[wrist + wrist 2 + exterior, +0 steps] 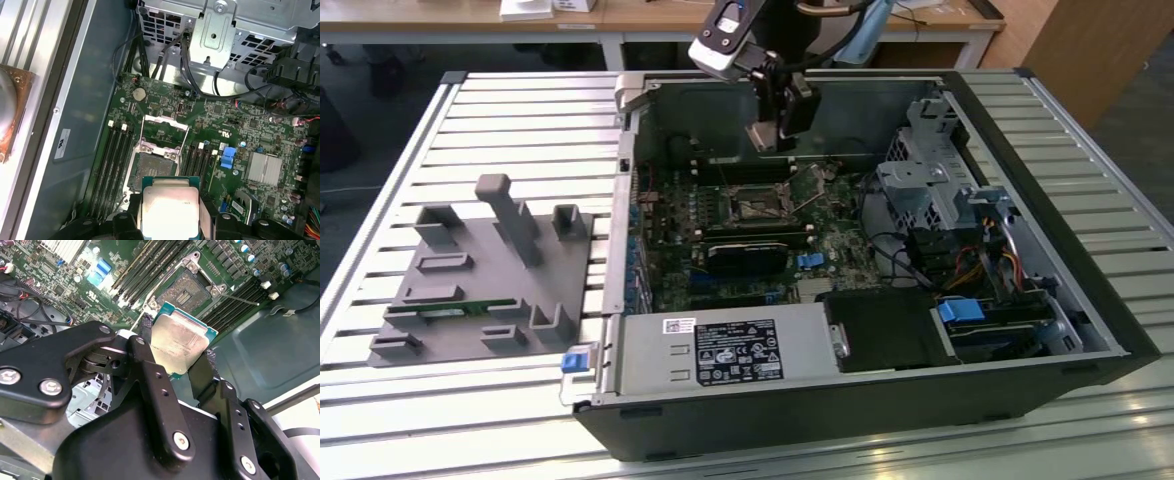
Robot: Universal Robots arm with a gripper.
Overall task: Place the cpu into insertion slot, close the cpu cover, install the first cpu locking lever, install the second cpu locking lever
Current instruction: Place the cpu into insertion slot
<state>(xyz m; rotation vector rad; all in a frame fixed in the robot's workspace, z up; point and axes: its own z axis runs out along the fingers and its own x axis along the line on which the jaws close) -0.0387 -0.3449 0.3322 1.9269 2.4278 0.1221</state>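
My gripper (771, 132) hangs inside the open computer case, above the green board, shut on the cpu (177, 340). The cpu is a flat square chip with a dull silver face and a green edge, and it sits between two black fingers (150, 372). In the first wrist view the cpu (167, 207) hovers just short of the insertion slot (154, 167), a bare dark square socket. The cpu cover (165, 121) stands swung open on the slot's far side. A thin metal locking lever (240, 300) sticks out beside the insertion slot (186, 290).
Long black memory slots (112, 165) flank the socket. A black card (747, 255), a power supply (720, 350) and a drive cage (921, 190) crowd the case. A grey fixture block (487, 270) stands on the slatted table at the exterior view's left.
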